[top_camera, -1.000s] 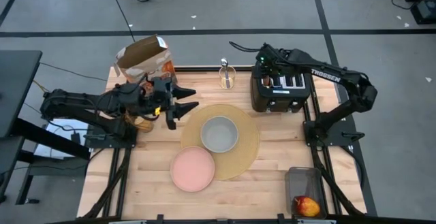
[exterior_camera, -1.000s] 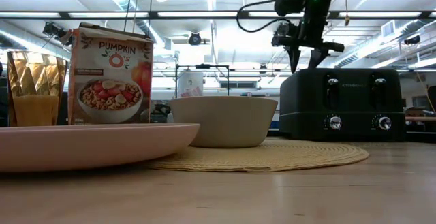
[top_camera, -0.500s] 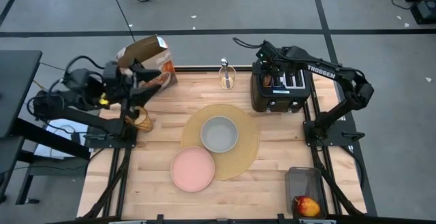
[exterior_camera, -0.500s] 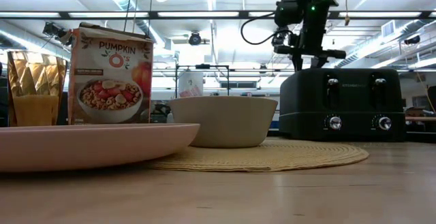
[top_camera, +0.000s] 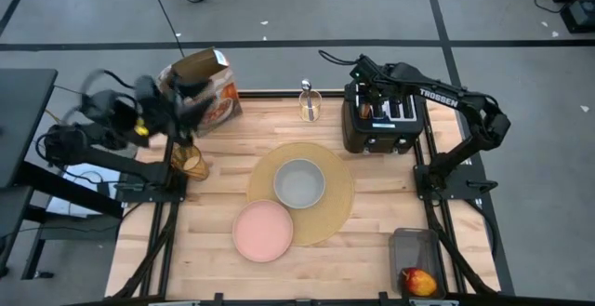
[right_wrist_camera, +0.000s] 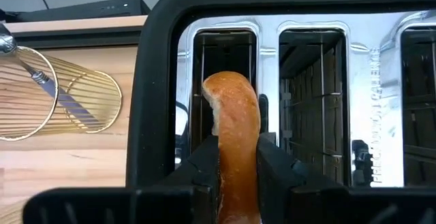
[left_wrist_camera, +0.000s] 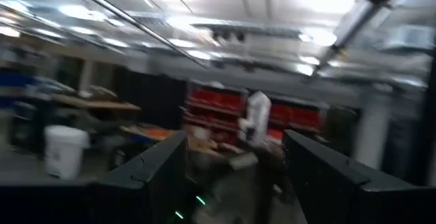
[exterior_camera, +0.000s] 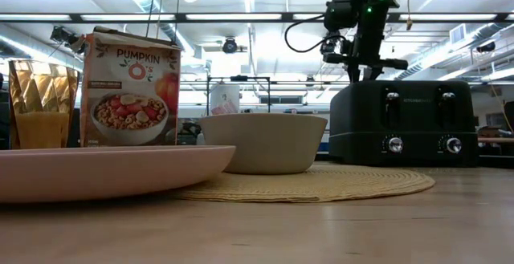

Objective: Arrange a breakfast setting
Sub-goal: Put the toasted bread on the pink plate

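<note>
The right gripper (right_wrist_camera: 238, 176), which a second ago was half open at the top of the black toaster (top_camera: 381, 120) at the table's far right edge, has now nearly closed; its two fingers (right_wrist_camera: 204, 166) are pressed against the toast slice (right_wrist_camera: 236, 135) standing on edge in a slot. The slice is therefore gripped but, by the look of it, not yet lifted out, so the transfer to the pink plate (top_camera: 263, 231) remains to be done. Meanwhile the left arm has swung back from mid-table to the far left corner, beside the orange cereal box (top_camera: 197, 87); its gripper (top_camera: 172, 111) is blurred, with the fingers (left_wrist_camera: 146, 173) spread apart and holding nothing.

The setting otherwise stands unaltered: grey bowl (top_camera: 299, 183) on the round tan placemat (top_camera: 339, 194) at mid-table, plate overlapping the mat's near left rim, amber tumbler (top_camera: 189, 162) at the left edge, blue-handled spoon (right_wrist_camera: 48, 88) in a wire holder at the far edge, red apple (top_camera: 418, 281) in a bin at the near right corner.

Only the right wrist view shows the toast and the grip clearly; the high view partly hides both beneath the arm, yet alone locates every item. The low view shows the gripper down at the toaster's top.
</note>
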You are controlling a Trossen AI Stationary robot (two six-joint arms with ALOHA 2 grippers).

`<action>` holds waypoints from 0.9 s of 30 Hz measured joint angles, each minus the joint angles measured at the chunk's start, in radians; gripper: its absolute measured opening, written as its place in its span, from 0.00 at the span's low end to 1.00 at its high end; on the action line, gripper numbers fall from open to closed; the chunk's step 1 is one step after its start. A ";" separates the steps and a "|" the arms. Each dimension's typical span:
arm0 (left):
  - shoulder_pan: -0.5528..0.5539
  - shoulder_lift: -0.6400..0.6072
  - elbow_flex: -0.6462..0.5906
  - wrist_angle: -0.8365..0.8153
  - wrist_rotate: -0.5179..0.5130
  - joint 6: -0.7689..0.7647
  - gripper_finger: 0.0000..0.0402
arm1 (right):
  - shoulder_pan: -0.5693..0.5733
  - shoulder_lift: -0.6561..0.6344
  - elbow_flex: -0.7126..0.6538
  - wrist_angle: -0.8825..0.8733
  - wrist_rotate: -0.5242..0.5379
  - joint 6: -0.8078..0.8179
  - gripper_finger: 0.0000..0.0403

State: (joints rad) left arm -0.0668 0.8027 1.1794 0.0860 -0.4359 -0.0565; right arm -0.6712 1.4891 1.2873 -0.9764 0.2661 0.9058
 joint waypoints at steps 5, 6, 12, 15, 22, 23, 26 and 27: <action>0.038 -0.010 0.174 -0.170 0.025 0.070 0.61 | 0.001 -0.050 0.000 -0.002 0.025 -0.006 0.17; 0.038 -0.006 0.182 -0.183 0.053 0.075 0.61 | 0.002 -0.065 0.000 -0.003 0.031 -0.014 0.17; 0.038 0.020 0.143 -0.180 0.055 0.053 0.61 | 0.029 -0.181 0.000 -0.030 0.132 -0.067 0.17; 0.038 0.049 0.130 -0.176 0.045 0.008 0.62 | 0.045 -0.253 0.001 -0.045 0.188 -0.080 0.16; 0.038 0.110 0.128 -0.211 -0.010 -0.233 0.70 | 0.124 -0.413 0.001 0.012 0.214 -0.151 0.16; 0.038 0.120 0.128 -0.237 -0.021 -0.287 0.71 | 0.144 -0.432 0.001 0.037 0.211 -0.167 0.16; 0.038 0.156 0.125 -0.331 -0.027 -0.441 0.74 | 0.210 -0.480 0.001 0.136 0.130 -0.235 0.16; 0.038 0.170 0.110 -0.335 -0.020 -0.490 0.75 | 0.234 -0.491 0.001 0.172 0.092 -0.259 0.16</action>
State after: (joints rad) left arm -0.0288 0.9732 1.2895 -0.2488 -0.4559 -0.5467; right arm -0.4370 0.9977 1.2881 -0.8044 0.3577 0.6472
